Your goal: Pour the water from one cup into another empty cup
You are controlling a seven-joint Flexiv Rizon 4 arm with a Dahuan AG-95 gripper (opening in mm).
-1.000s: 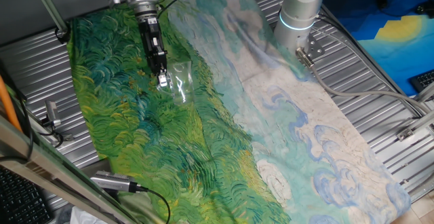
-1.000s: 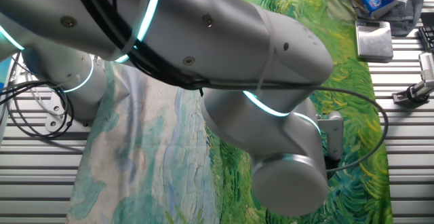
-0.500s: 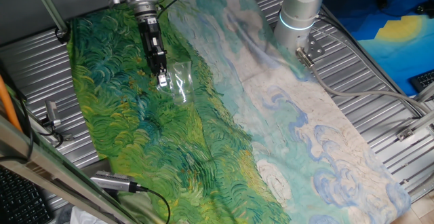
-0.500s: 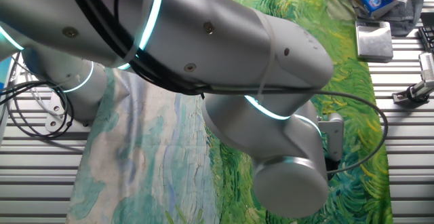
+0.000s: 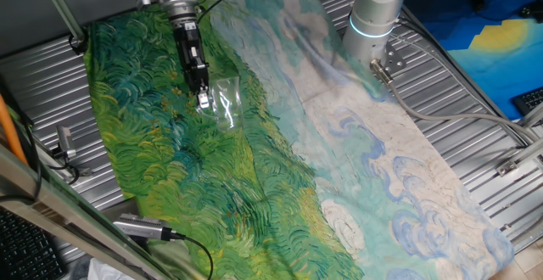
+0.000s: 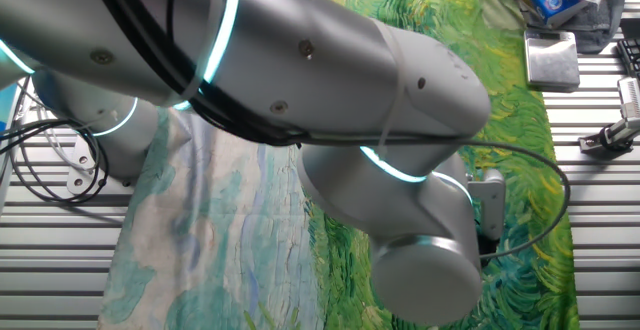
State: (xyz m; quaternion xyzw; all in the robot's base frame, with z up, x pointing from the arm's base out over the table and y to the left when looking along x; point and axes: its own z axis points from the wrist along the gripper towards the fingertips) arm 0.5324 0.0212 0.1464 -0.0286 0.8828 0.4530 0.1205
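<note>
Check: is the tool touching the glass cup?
Cannot tell. In one fixed view the tool ends right at the rim of the clear cup, but the glass is too transparent to show contact or gap. The other fixed view is blocked by the arm.

The arm (image 6: 330,80) was smooth silver-grey metal with glowing cyan rings at its joints, small screws, black cables alongside, and a slim black gripper (image 5: 204,102).

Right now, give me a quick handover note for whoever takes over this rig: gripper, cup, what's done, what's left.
Gripper: at the glass cup, seen against the green part of the painted cloth; whether it is closed on the rim I cannot tell.
Cup: glints inside, water level not readable.
Second cup: not visible in either view; the other fixed view is blocked by the arm.
Done: gripper is at the cup; whether the cup is grasped or lifted I cannot tell.
Left: find the empty cup, pour.
</note>
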